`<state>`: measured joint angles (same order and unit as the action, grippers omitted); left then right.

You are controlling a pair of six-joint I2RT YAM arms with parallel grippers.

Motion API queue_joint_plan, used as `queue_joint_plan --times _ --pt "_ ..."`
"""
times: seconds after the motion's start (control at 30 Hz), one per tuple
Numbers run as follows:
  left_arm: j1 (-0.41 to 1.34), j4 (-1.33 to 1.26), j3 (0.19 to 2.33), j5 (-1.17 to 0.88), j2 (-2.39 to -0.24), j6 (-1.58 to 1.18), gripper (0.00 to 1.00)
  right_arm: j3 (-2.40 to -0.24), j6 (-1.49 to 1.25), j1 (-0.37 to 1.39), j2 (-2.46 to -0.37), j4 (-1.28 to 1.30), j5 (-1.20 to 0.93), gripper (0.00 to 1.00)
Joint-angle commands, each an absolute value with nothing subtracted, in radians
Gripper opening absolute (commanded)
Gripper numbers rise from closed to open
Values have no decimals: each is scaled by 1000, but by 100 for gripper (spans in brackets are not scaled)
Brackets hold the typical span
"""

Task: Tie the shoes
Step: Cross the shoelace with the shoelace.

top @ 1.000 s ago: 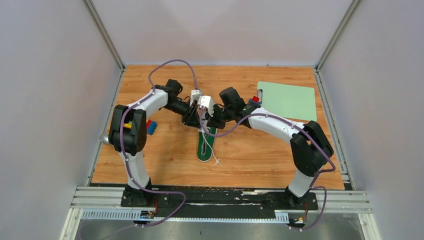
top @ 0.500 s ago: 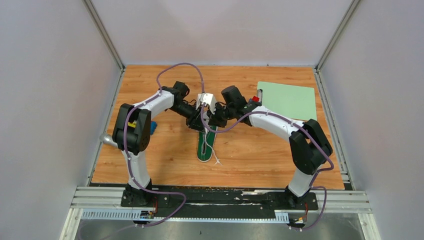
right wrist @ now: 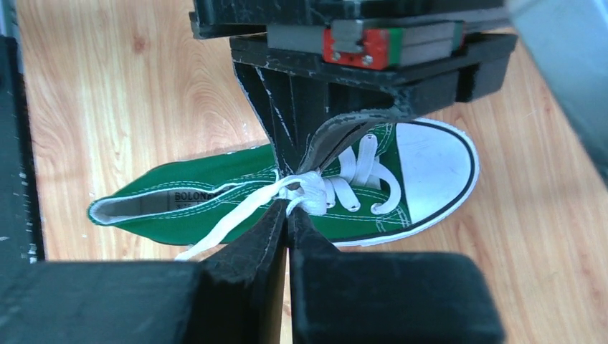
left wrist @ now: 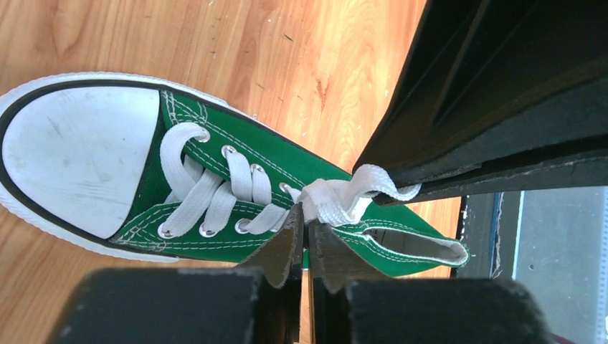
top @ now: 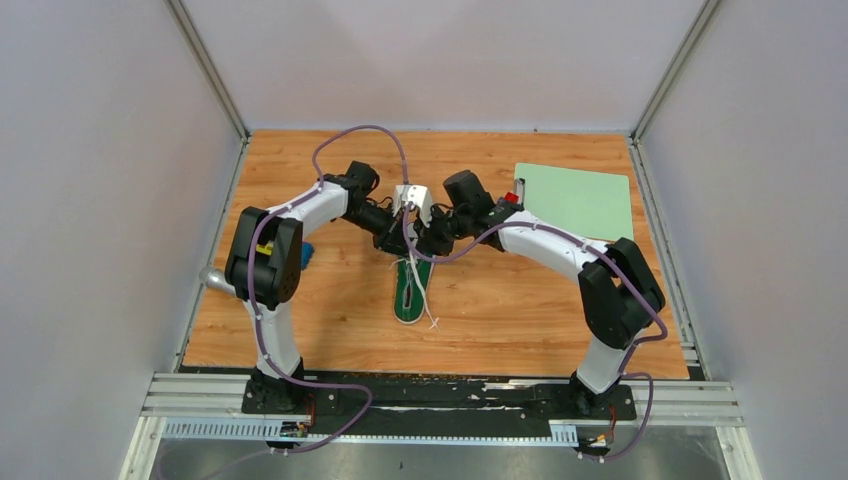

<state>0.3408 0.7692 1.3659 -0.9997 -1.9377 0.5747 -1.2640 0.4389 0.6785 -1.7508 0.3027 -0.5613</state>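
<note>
Lengthwise, sneaker (top: 408, 295) lies near-to-far, toe pointing away.

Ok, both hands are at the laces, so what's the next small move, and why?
Probably ease the left hand and right hand slowly apart, sideways. Each looks pinched shut on the white laces where they bunch above the green sneaker's top eyelets. The bunch looks loose, so a gentle pull should snug it.
</note>
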Motion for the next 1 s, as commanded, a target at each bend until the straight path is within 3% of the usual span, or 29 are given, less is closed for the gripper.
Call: queue_joint_plan --times 0.0,0.17,0.23,0.57,0.97 --pt "347 764 1372 -1049 -1951 582 1 -1324 329 631 -1770 317 -627 7" --pt "347 750 1338 -1060 -1936 571 0 -1307 241 509 -1754 317 -816 35" --pt "347 735 1324 -1068 -1933 552 0 -1271 236 490 -1743 318 -894 39" --pt "343 681 1283 -1058 -1926 476 0 -1261 174 514 -1865 283 -1008 40" --pt "288 594 1239 -1106 -1911 354 0 -1312 158 540 -1945 193 -965 40"
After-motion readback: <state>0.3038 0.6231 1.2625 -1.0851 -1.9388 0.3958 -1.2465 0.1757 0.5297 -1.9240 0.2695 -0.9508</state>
